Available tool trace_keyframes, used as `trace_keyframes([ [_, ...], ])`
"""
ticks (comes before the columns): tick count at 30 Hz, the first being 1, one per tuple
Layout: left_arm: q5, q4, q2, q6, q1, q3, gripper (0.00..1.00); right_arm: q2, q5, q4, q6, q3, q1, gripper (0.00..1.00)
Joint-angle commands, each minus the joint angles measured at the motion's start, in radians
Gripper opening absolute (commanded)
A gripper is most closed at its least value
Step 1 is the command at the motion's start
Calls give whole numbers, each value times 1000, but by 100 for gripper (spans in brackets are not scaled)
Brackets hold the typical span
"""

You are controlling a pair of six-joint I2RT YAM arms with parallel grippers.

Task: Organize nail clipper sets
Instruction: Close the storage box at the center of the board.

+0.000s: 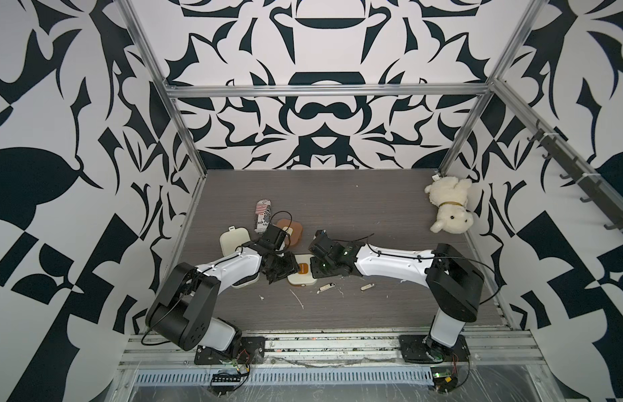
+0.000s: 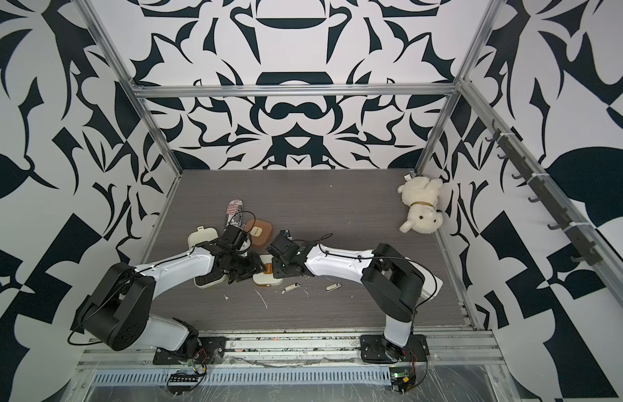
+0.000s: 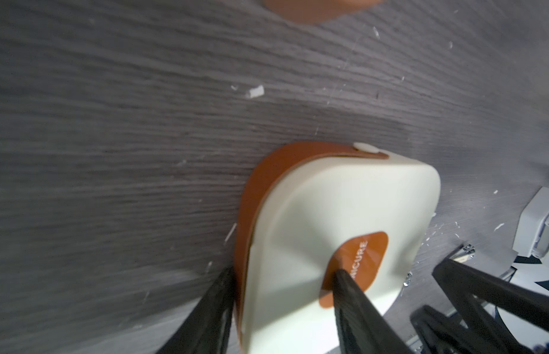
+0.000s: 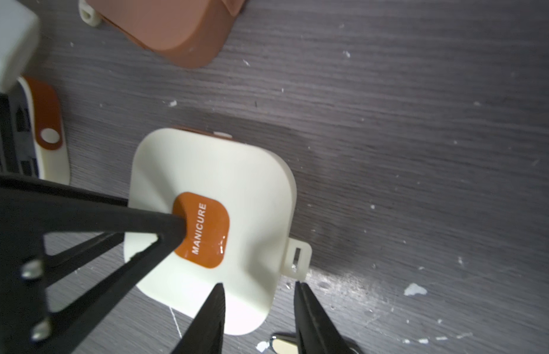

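Black fingers (image 3: pixel 353 306) of the left gripper (image 3: pixel 284 274) are part open over the closed cream case (image 4: pixel 205 165), one on its orange label (image 4: pixel 202 230) and one at its brown strap (image 3: pixel 258 190), while the right gripper (image 4: pixel 258 285) is spread apart at its tabbed corner. The left gripper has yet to close, and a clean grasp is called for next. The case is set on the table (image 1: pixel 338 209) between the arms, near the brown case (image 1: pixel 296 226).

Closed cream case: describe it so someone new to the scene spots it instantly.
On the grey wood-grain table, look front centre, between the left end effector and right end effector. The closed cream case sits there. Unlike the open cream case to its left and the brown case behind, it shows an orange MANICURE label.
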Motion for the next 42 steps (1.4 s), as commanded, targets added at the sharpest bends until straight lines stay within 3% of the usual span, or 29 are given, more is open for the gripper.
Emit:
trace_keyframes([
  [1, -67, -89, 52, 4, -3, -51, 55, 13, 21, -20, -16, 38, -10, 42],
  [27, -56, -79, 63, 7, -5, -46, 54, 95, -54, 31, -21, 42, -32, 44],
  [42, -50, -67, 79, 8, -5, -44, 53, 164, -114, 79, 4, 37, -32, 39],
])
